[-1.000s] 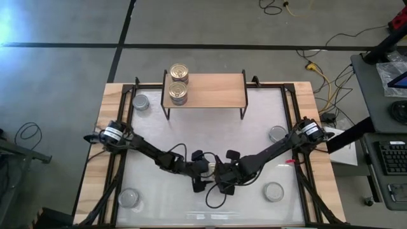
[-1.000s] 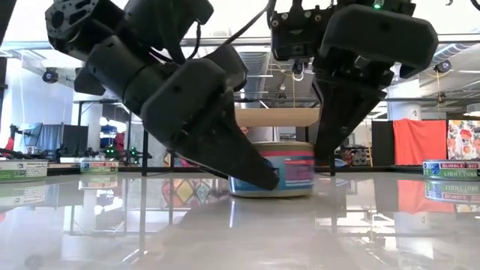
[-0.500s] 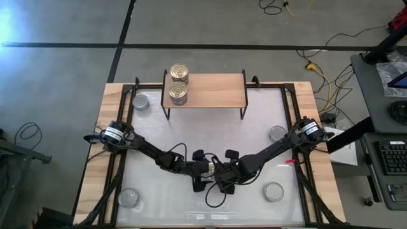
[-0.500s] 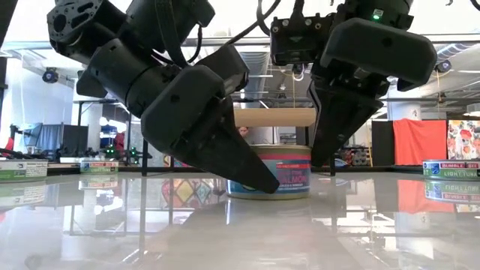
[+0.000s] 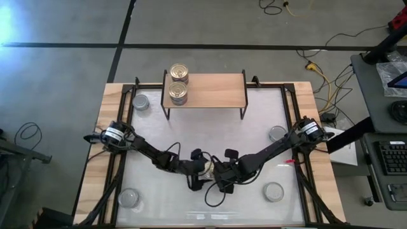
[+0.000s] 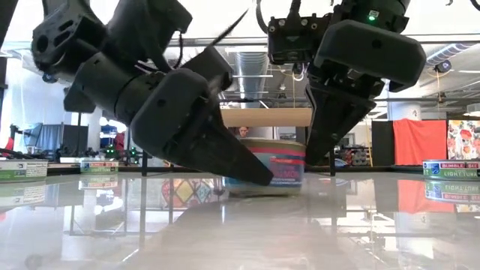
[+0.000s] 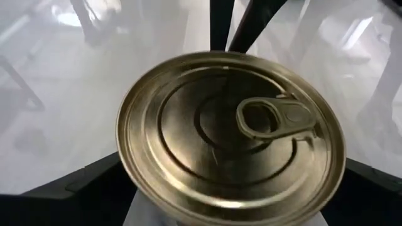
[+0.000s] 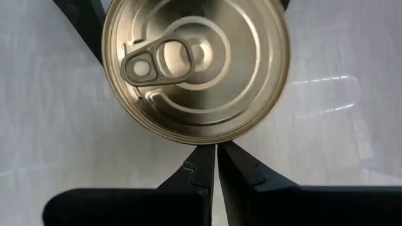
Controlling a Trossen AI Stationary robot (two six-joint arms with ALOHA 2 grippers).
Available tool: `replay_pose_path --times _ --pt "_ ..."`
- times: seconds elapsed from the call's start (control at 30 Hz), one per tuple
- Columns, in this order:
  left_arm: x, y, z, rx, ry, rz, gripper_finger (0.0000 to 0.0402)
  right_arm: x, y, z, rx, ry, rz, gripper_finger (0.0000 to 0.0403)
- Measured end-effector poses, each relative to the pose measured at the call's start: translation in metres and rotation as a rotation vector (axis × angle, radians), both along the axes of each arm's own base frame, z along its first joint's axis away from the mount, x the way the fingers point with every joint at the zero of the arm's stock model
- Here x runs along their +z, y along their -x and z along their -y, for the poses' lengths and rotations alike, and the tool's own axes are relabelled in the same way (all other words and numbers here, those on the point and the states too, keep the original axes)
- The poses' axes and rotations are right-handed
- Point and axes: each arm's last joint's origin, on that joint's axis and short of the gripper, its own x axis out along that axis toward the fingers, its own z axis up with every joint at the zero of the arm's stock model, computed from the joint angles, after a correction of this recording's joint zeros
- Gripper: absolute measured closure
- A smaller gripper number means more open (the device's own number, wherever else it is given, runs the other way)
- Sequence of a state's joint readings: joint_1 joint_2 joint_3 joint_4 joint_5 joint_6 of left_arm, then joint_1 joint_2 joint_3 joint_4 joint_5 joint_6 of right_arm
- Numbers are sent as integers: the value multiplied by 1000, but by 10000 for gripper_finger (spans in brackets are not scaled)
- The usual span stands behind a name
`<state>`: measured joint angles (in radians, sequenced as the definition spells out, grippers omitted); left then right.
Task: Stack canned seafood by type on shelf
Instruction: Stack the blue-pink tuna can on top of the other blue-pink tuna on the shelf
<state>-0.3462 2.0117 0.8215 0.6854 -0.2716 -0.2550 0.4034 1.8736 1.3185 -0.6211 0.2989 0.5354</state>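
A gold-lidded tin [image 5: 205, 168] with a pink and blue label [image 6: 281, 166] stands on the white table near its middle. My left gripper [image 5: 201, 170] is open, with one finger on each side of the tin [image 7: 232, 132]. My right gripper [image 5: 217, 173] is shut, and its tips are at the side of the tin [image 8: 195, 63] that faces the table's right edge. The shelf [image 5: 216, 89] stands at the far edge. Two more gold-lidded tins [image 5: 179, 72] [image 5: 179, 93] sit at its left end. My left gripper's fingers [image 7: 69, 185] stand close beside the tin's wall, slanting down toward the table; I cannot tell whether they touch it. My right gripper's shut fingertips [image 8: 202, 157] meet the tin's rim and side wall [image 8: 207, 141], slanting down from the table's right. The tin rests on the table.
Silver-lidded tins lie at the far left [image 5: 140, 102], right [image 5: 277, 133], near right [image 5: 273, 191] and near left [image 5: 129, 198] of the table. The right part of the shelf board [image 5: 222, 92] is bare. Both arms cross the table's middle.
My left gripper has tipped its fingers further down, staying open. The tin has slid slightly toward the table's left edge. My right gripper stays shut at its side.
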Motion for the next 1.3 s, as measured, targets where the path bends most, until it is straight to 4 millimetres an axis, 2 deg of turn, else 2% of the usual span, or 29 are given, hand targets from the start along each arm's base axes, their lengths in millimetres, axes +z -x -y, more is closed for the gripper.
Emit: replay_pose_path --times 0.2,0.5,0.77,1.03,1.17,1.3 --pt "-1 11 -6 -15 -51 116 3 -1 0 2 -12 14 4 390" --pt "-3 13 -7 -32 -83 107 8 0 -3 6 -67 -9 21 390" --pt "1 17 -8 -35 -63 130 34 17 -6 5 -65 -4 11 390" --pt "40 37 -14 -45 -36 225 28 50 -5 6 -71 -4 42 390" --pt "64 59 -22 -33 -10 284 28 85 -10 5 -46 -19 147 390" --pt "90 81 -36 -13 7 334 27 118 -13 5 -4 62 261 390"
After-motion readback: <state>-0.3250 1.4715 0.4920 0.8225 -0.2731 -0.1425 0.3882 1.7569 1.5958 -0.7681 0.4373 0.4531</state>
